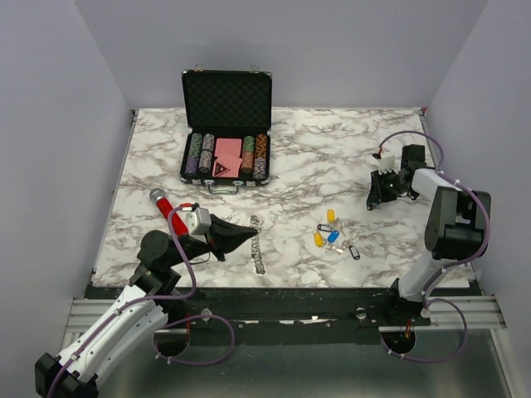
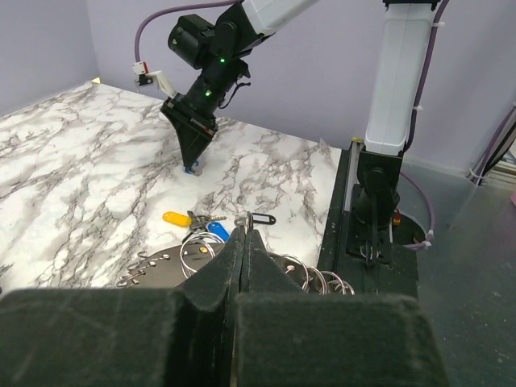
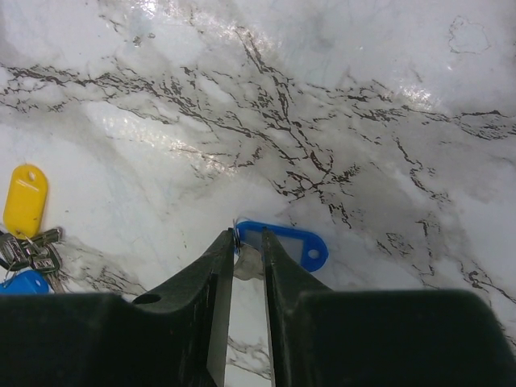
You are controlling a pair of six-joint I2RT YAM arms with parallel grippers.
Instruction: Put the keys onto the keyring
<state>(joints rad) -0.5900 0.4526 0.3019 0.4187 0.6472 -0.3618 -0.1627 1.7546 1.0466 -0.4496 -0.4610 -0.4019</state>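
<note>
The keyring [image 1: 259, 253] lies as a narrow strip of silvery rings near the table's front, and its rings [image 2: 192, 251] show on both sides of my left fingers. My left gripper [image 1: 251, 235] [image 2: 244, 230] is shut with its tips over that strip; I cannot tell whether it pinches a piece. Loose keys [image 1: 329, 232] with yellow [image 2: 176, 218] and blue heads lie just beyond. Farther right, my right gripper [image 1: 372, 201] [image 3: 248, 234] points down, slightly open. Its tips straddle the ring end of a blue key [image 3: 294, 244] lying on the marble.
An open black case of poker chips [image 1: 226, 124] stands at the back. A red-handled tool [image 1: 162, 201] lies beside the left arm. A black tag [image 1: 354, 253] sits right of the key pile. A yellow key [image 3: 26, 200] lies left of the right gripper.
</note>
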